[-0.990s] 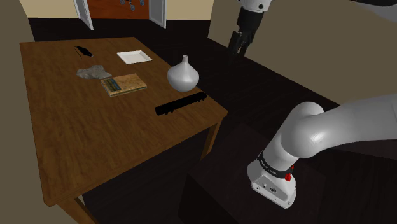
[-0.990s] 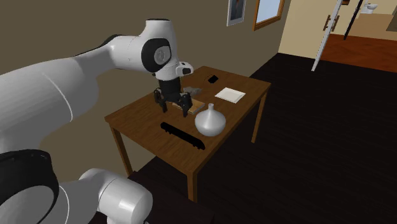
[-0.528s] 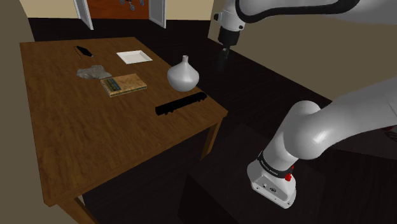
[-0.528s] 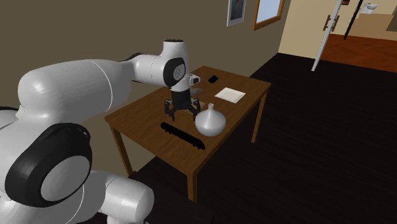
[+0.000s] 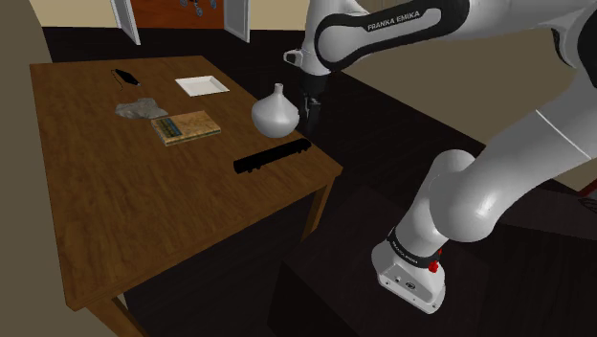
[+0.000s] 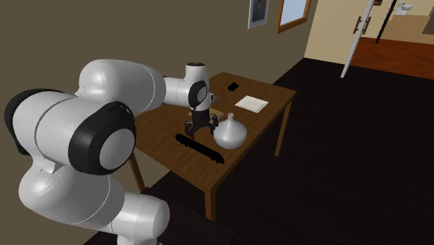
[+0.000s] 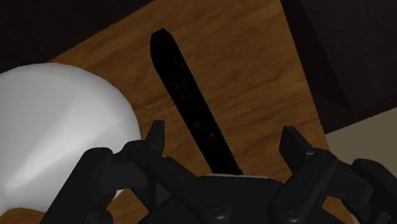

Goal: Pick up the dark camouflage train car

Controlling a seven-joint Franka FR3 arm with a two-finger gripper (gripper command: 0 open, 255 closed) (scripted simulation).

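Here, the approach stage. The pincer (image 6: 197,129) hangs low over the tabletop (image 5: 134,220), released and grasping nothing. In the wrist view its two black fingers (image 7: 156,133) stand apart on either side of the dark train car (image 7: 191,105) without touching it. The car lies flat, a long narrow black bar near the tabletop edge closest to the stand, just beside a pale round vase (image 5: 275,113). Farther along the tabletop lie a book (image 5: 186,126), a grey crumpled object (image 5: 140,108) and a white dish (image 5: 202,85). Judged step: alignment above the car, with the grasp not yet made. The next move calls for a straight descent with the fingers across the car's narrow width and clear of the vase, which sits close to one finger. The pincer can then clench.
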